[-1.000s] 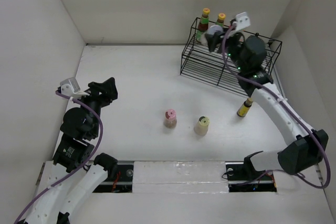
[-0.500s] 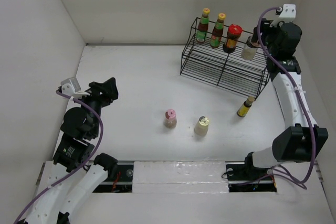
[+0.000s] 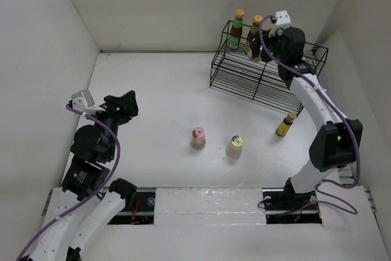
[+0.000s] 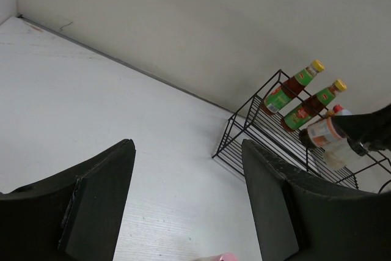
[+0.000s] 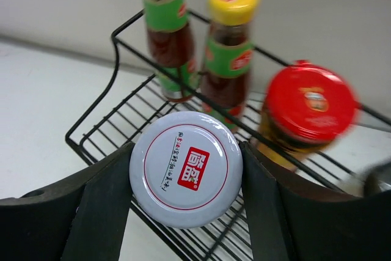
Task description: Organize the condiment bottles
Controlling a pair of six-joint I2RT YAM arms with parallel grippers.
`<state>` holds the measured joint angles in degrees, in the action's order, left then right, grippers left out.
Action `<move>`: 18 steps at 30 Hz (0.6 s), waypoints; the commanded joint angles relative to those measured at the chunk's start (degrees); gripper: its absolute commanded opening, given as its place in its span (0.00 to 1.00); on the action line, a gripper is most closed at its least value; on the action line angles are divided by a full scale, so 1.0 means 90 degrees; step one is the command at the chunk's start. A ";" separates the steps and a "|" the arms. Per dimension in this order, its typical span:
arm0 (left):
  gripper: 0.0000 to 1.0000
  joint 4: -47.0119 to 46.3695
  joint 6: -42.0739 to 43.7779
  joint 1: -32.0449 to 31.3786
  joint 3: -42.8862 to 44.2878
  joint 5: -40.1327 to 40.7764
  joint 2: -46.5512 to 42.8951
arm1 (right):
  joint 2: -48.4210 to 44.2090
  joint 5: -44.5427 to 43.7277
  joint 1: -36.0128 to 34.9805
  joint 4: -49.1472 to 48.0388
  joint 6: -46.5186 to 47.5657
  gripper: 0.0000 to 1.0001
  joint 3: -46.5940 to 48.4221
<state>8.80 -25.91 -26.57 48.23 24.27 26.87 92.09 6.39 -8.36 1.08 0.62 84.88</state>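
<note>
One white-lidded jar (image 5: 186, 169), clamped just below its lid between the fingers of my right gripper (image 5: 186, 178), hangs at the black wire rack (image 3: 244, 80), near the red-lidded jar (image 5: 308, 105) and two yellow-capped sauce bottles (image 5: 229, 53). I judge it rigid, probably glass, fairly heavy, with a smooth, slippery lid; the body below the lid is the handhold. My left gripper (image 4: 186, 206) stands apart, empty, over the table (image 4: 91, 90).

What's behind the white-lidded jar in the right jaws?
Two yellow-capped sauce bottles and a red-lidded jar on the wire rack. The white-lidded jar's lid hides its body.
</note>
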 commanded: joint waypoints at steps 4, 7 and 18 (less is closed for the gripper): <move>0.66 -0.0294 0.0047 -0.0007 -0.0046 0.0008 -0.0017 | 0.0761 0.0149 -0.0409 -0.1116 0.0038 0.40 0.1046; 0.66 -0.0294 0.0047 -0.0007 -0.0046 0.0008 -0.0017 | 0.1240 0.0149 -0.0595 -0.1116 0.0038 0.40 0.1358; 0.66 -0.0294 0.0047 -0.0007 -0.0046 0.0008 -0.0017 | 0.2179 0.0208 -0.0995 -0.1116 0.0038 0.40 0.1985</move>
<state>8.80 -25.91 -26.57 48.23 24.27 26.87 112.14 7.22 -16.27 -0.71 0.67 97.84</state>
